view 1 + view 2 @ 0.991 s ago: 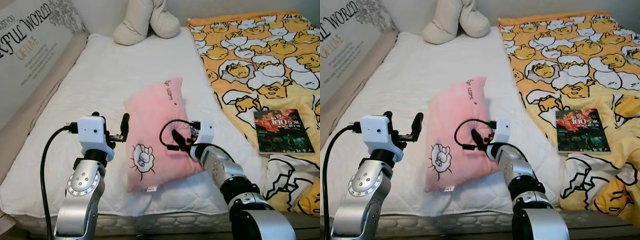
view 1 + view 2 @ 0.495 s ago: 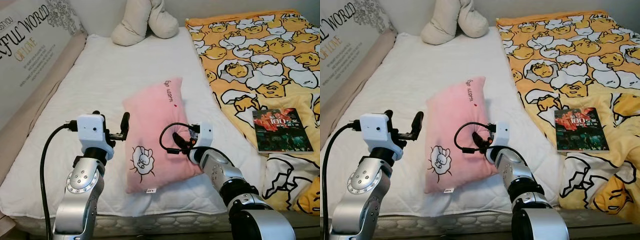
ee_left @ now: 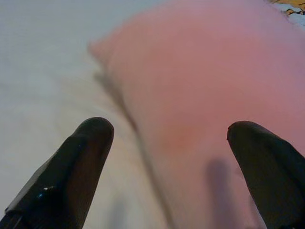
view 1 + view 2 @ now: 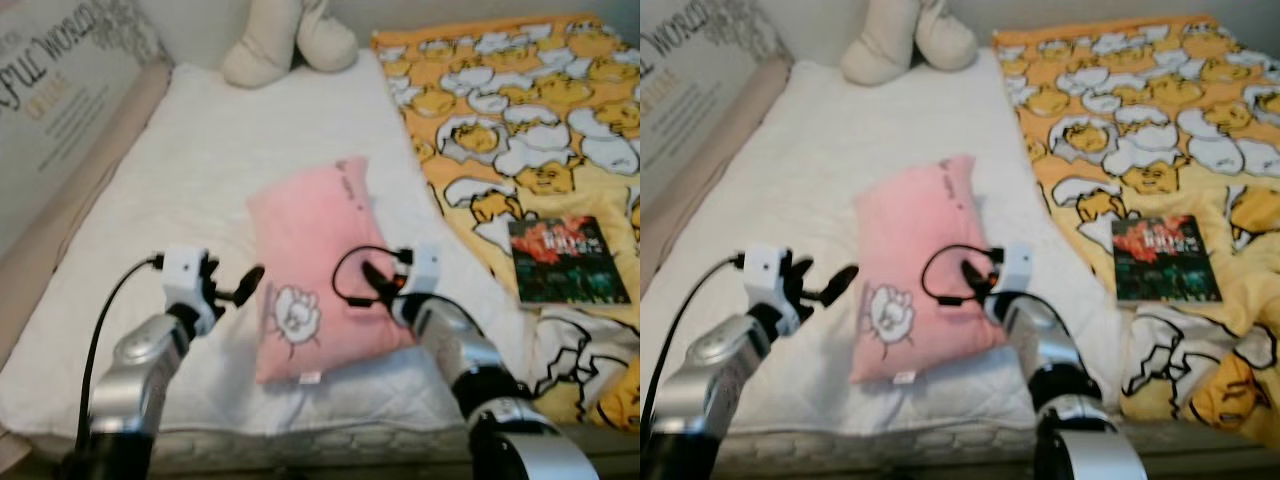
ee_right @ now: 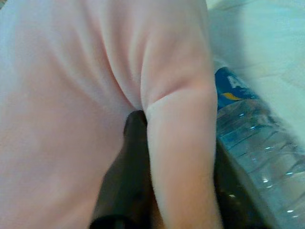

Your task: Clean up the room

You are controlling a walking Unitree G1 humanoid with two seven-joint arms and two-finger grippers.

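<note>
A pink pillow [image 4: 312, 262] with a small white cartoon print lies on the white mattress [image 4: 200, 170]. My right gripper [image 4: 366, 279] is at the pillow's right edge, shut on a fold of the pink fabric [image 5: 174, 143]. Beside that fold the right wrist view shows a clear water bottle [image 5: 255, 148] with a blue label lying against the pillow. My left gripper [image 4: 240, 284] hovers open just left of the pillow's lower half; its two black fingers [image 3: 76, 162] stand wide apart with the pillow [image 3: 205, 86] ahead of them.
A book [image 4: 565, 260] with a dark red cover lies on the yellow duck-print blanket [image 4: 520, 110] at the right. A beige plush cushion [image 4: 285, 40] sits at the head of the bed. A printed board [image 4: 60, 110] lines the left side. The mattress front edge is close below.
My left arm has dropped lower and its open gripper now sits down beside the pillow's left edge. The right gripper stays on the pillow's right edge. The picture has blurred.
</note>
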